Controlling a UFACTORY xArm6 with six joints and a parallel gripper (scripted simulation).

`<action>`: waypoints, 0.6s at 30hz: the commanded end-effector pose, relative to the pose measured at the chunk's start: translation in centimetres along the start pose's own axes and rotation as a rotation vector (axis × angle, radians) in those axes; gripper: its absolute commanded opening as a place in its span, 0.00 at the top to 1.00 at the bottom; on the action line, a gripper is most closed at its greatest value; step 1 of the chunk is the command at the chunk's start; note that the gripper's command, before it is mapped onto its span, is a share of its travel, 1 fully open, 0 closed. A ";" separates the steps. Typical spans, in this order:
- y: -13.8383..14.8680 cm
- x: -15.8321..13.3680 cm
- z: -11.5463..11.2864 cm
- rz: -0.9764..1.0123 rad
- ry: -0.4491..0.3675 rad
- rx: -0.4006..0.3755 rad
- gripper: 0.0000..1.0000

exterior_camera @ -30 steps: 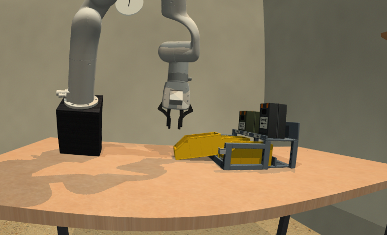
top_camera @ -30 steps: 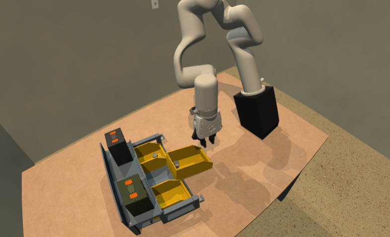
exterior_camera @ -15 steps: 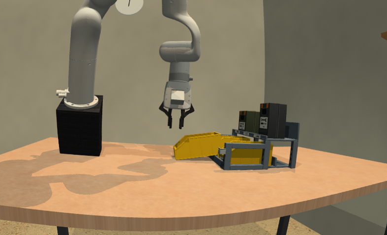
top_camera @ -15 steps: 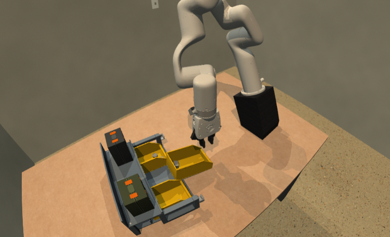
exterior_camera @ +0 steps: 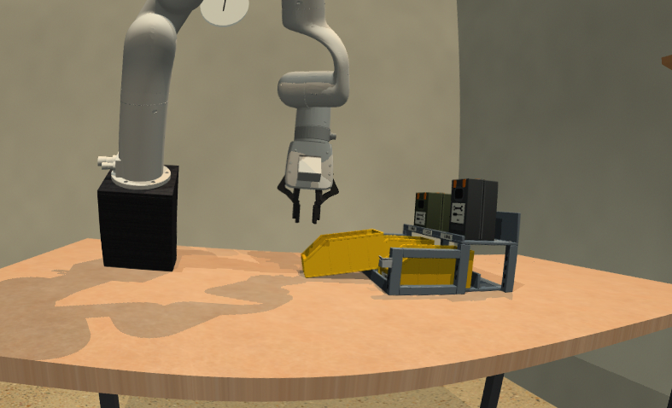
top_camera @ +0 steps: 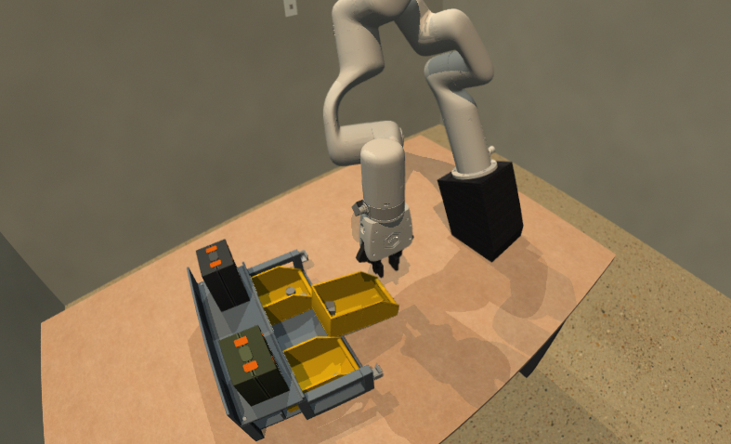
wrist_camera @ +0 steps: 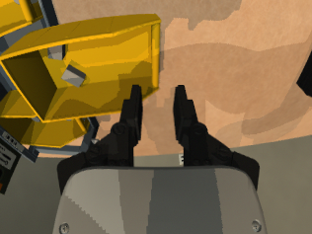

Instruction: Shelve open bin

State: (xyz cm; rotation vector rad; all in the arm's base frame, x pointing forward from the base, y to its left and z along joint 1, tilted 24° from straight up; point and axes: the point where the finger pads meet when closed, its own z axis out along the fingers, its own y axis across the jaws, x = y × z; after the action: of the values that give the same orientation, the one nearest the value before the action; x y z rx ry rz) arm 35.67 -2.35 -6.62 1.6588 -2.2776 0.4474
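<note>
The yellow open bin [top_camera: 354, 302] lies tilted at the middle place of the grey shelf [top_camera: 280, 342]. Its inner end rests up on the shelf's front and its outer end is low on the table, as the exterior view shows [exterior_camera: 341, 253]. Two small grey parts lie inside it. My gripper [top_camera: 385, 268] [exterior_camera: 305, 218] hangs above the bin's outer end, clear of it. Its fingers stand a little apart with nothing between them. In the wrist view the bin [wrist_camera: 85, 68] is to the left of the fingertips.
Two other yellow bins [top_camera: 282, 292] [top_camera: 319, 360] sit in the shelf on either side of the middle place. A black box [top_camera: 222, 272] and an olive box [top_camera: 249, 363] stand on the shelf's upper board. The arm's black base [top_camera: 481, 209] stands at the back right.
</note>
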 end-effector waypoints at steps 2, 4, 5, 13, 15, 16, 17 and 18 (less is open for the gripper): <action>-0.1 -0.1 -0.1 0.001 -0.002 0.003 0.00; -0.1 -0.1 -0.1 0.001 -0.002 0.003 0.00; -0.1 -0.1 -0.1 0.001 -0.002 0.003 0.00; -0.1 -0.1 -0.1 0.001 -0.002 0.003 0.00; -0.1 -0.1 -0.1 0.001 -0.002 0.003 0.00; -0.1 -0.1 -0.1 0.001 -0.002 0.003 0.00; -0.1 -0.1 -0.1 0.001 -0.002 0.003 0.00; -0.1 -0.1 -0.1 0.001 -0.002 0.003 0.00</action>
State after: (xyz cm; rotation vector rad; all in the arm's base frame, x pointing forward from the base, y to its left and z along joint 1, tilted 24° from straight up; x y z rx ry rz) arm 35.67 -2.35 -6.62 1.6588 -2.2776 0.4474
